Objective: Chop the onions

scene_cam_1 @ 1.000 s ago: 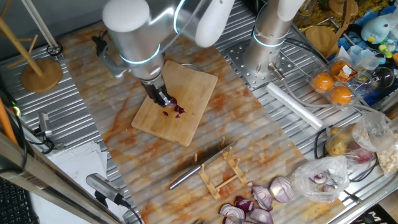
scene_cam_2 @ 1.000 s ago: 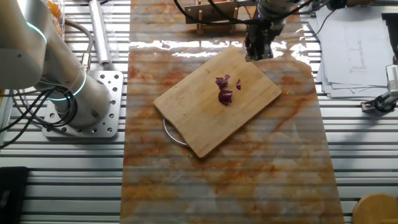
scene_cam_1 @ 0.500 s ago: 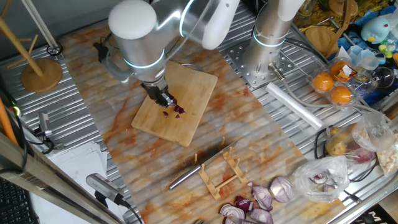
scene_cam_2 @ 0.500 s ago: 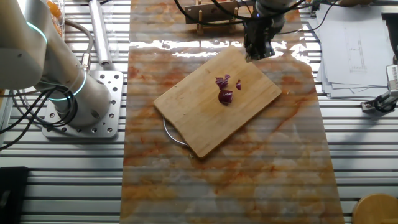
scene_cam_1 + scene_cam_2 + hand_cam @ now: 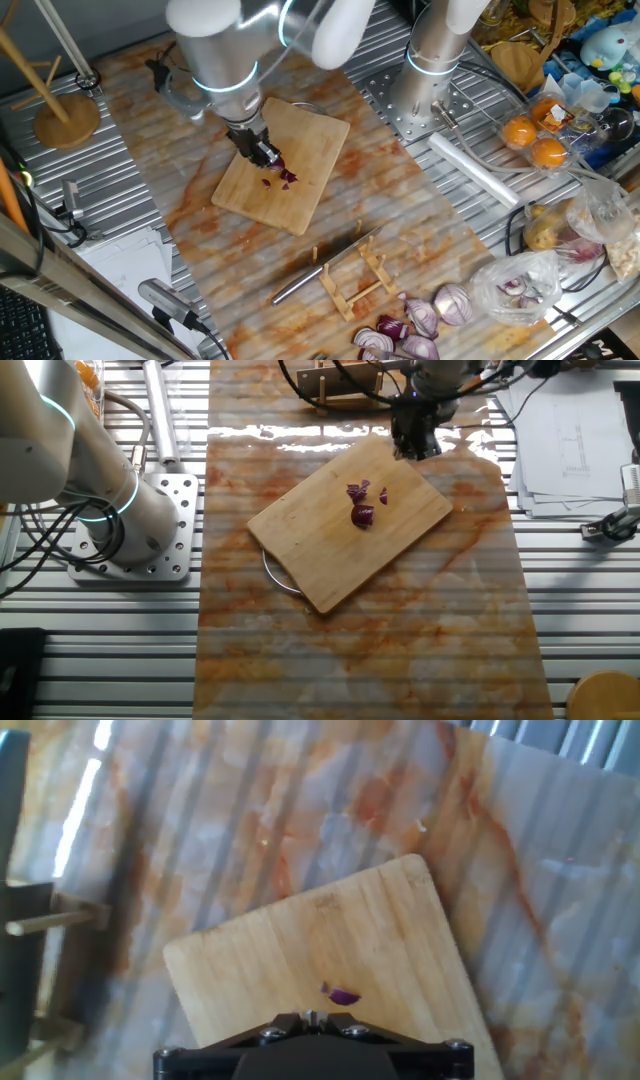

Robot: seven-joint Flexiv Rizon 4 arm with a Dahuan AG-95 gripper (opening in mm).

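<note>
Here, at the left of one fixed view, a wooden stand (image 5: 62,108) sits on the ribbed metal of the bench (image 5: 150,232), beside the marble-patterned mat (image 5: 400,210) that runs across it. Further right, the bamboo cutting board (image 5: 280,190) lies on that mat, and the hand (image 5: 262,155) hangs over the board's middle, its fingers pointing down from well above the onions (image 5: 285,178), a small cluster of dark red-purple pieces resting on the wood. The hand is clear of them, and its fingers are closed; no view shows anything held between them. Below the board in this view a knife (image 5: 322,264) rests across a small wooden rack (image 5: 356,280), and beyond that lie halved red onions (image 5: 420,325), a clear plastic bag (image 5: 520,285) and oranges in a clear tray (image 5: 535,140). In the other fixed view the onions (image 5: 362,506) sit near the board's (image 5: 330,550) centre, with the hand (image 5: 413,440) seen over its upper corner. In the hand view one purple piece (image 5: 342,995) lies on the board (image 5: 390,950) just ahead of the hand's dark housing.
</note>
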